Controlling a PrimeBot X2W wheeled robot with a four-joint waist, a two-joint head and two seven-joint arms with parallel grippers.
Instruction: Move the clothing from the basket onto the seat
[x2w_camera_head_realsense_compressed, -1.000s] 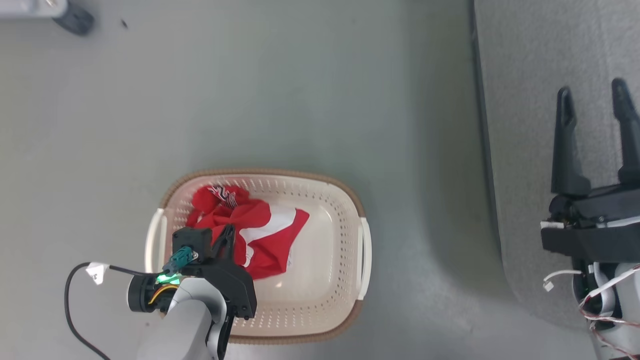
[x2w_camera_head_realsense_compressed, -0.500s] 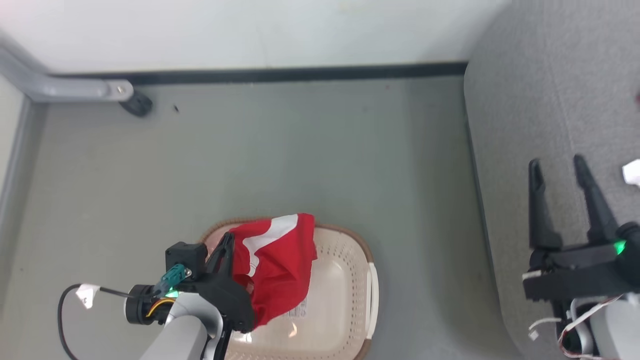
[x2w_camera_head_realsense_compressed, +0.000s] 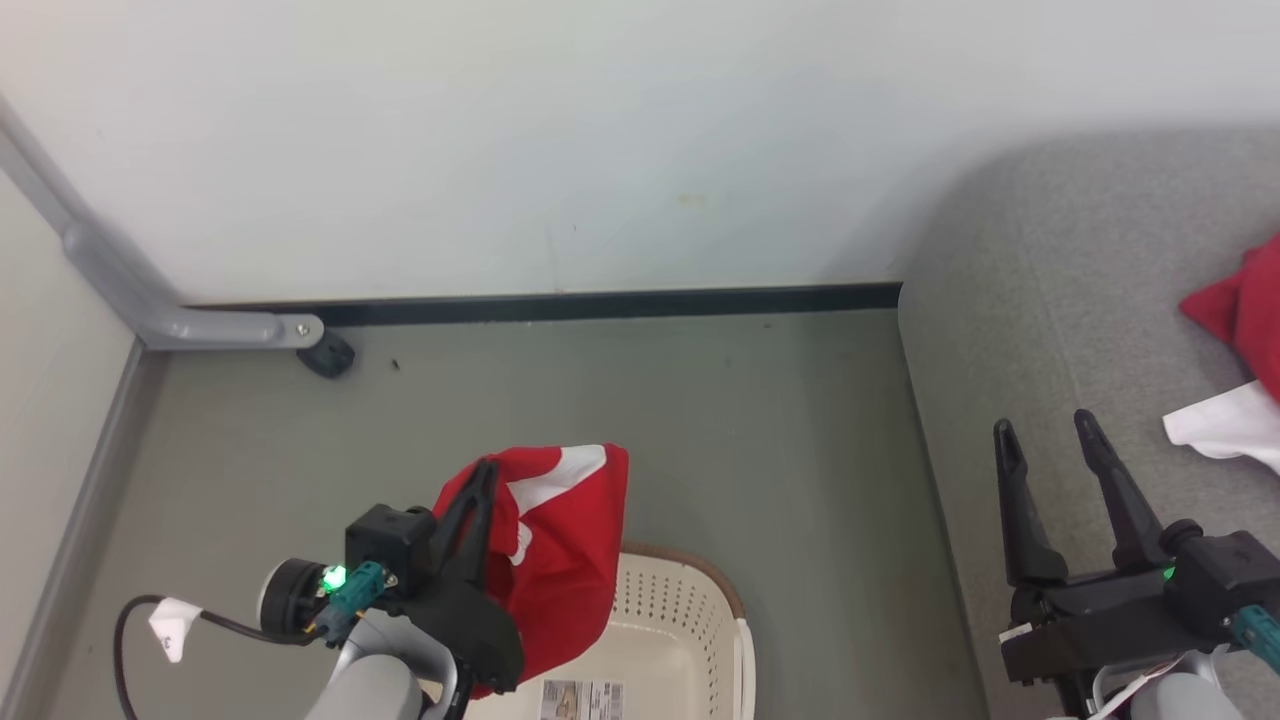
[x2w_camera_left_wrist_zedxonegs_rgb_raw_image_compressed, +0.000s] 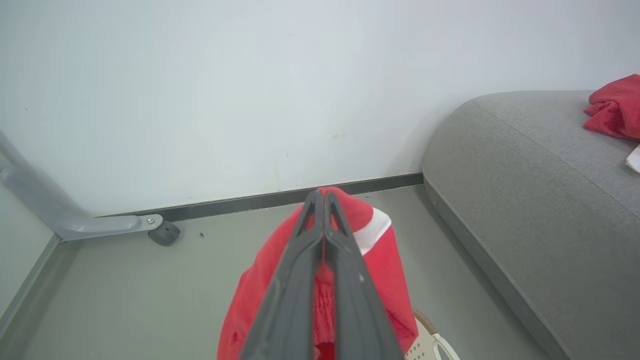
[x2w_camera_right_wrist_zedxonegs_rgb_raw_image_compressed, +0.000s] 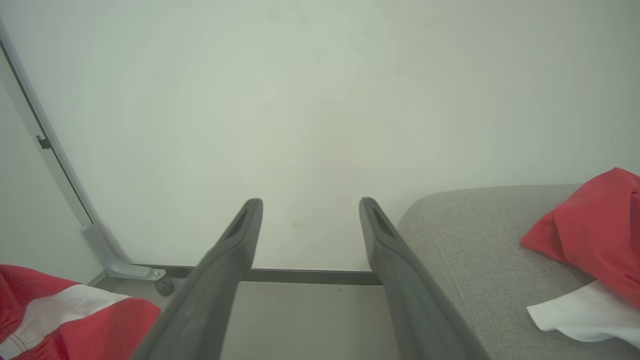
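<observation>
Clothing (x2w_camera_head_realsense_compressed: 570, 540) hangs from left claw (x2w_camera_head_realsense_compressed: 487, 468) above basket (x2w_camera_head_realsense_compressed: 700, 620).

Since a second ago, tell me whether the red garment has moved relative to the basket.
Yes. The red garment, pinched in the left gripper, has come up out of the basket and now hangs above it.
</observation>
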